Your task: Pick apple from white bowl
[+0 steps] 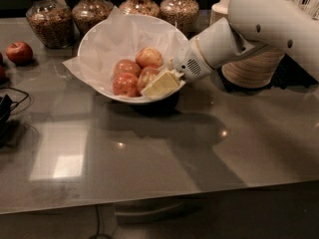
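The white bowl [99, 44], lined with crumpled white paper, stands at the back middle of the grey table. Several apples lie in it. The yellow-orange apple [149, 57] is the rearmost. Two redder apples [125, 84] lie at the left and front. Another apple [147, 75] is partly covered by my gripper. My gripper [160, 84], cream-coloured, reaches in from the right over the bowl's front right rim. It lies against that partly hidden apple, just in front of the yellow-orange one.
Several glass jars of grains [45, 15] line the back edge behind the bowl. A dark red apple [19, 52] sits at the far left. Stacked beige bowls [251, 66] stand behind my arm at the right. A black cable [10, 108] lies at the left edge.
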`<action>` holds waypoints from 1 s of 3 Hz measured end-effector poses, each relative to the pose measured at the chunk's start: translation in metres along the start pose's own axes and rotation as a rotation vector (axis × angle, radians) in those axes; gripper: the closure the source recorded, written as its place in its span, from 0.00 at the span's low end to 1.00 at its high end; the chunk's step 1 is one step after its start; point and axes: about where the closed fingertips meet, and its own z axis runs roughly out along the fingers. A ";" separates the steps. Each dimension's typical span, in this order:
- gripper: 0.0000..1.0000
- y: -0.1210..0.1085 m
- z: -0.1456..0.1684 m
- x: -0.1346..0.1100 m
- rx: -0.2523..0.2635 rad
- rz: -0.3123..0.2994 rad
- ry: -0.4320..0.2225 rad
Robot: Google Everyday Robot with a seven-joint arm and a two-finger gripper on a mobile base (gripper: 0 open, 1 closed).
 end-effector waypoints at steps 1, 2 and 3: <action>1.00 0.000 0.000 0.000 0.000 0.000 0.000; 1.00 0.000 0.000 0.000 0.000 0.000 0.000; 1.00 0.006 0.000 -0.012 -0.016 -0.022 -0.010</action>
